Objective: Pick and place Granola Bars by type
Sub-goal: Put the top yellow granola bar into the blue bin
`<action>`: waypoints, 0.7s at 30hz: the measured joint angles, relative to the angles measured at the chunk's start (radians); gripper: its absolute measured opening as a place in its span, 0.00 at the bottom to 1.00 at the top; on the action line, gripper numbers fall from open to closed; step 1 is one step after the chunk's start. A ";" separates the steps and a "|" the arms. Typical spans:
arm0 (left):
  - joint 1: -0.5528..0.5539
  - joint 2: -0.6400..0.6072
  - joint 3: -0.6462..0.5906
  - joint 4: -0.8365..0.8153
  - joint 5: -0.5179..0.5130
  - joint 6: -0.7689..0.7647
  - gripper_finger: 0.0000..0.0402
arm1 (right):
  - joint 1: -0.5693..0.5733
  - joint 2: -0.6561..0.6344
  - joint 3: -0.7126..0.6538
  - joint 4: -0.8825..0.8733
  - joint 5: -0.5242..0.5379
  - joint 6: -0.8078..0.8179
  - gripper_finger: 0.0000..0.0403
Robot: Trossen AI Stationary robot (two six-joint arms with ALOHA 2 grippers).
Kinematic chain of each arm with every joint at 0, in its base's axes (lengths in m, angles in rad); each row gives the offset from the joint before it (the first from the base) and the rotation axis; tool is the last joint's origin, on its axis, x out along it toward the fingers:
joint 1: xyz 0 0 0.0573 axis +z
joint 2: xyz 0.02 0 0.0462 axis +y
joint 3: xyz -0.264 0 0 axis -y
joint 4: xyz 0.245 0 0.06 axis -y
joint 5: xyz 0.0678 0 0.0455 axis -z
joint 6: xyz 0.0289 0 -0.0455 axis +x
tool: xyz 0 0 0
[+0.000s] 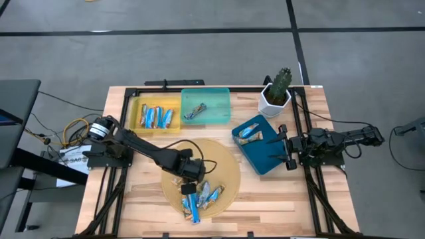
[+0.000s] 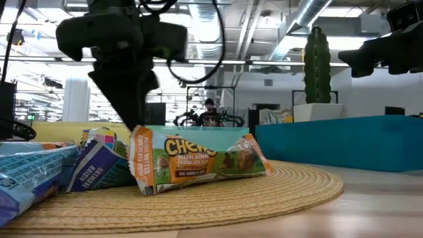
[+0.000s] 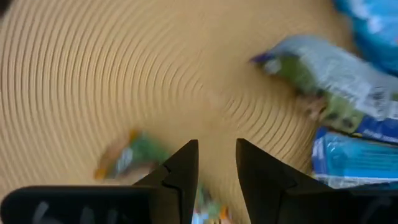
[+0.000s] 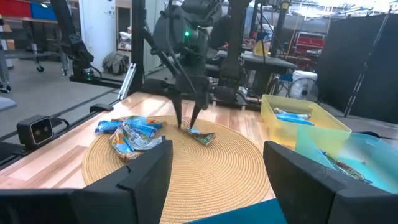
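Hovering over the woven mat (image 1: 226,169), the left gripper (image 4: 189,124) spreads its fingers slightly, empty, astride the Chewy granola bar (image 2: 198,162); it should descend squarely before closing.

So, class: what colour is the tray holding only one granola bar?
Teal; the tray shows best in the high view, with one granola bar inside.

Ahead I see the left pincer (image 4: 188,124) pointing down at a green-wrapped bar (image 4: 200,135) on the round woven mat (image 4: 205,168), fingers slightly apart. More bars (image 4: 130,134) lie heaped nearby; the yellow tray (image 4: 303,121) sits beyond.
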 joint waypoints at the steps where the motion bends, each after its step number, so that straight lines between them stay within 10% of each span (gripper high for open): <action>1: 0.000 -0.004 0.000 -0.030 0.000 -0.040 0.25 | 0.000 0.000 0.000 0.000 0.000 0.000 0.61; 21: 0.000 -0.012 -0.002 -0.189 -0.007 -0.428 0.38 | 0.000 0.000 0.000 0.000 0.000 0.000 0.61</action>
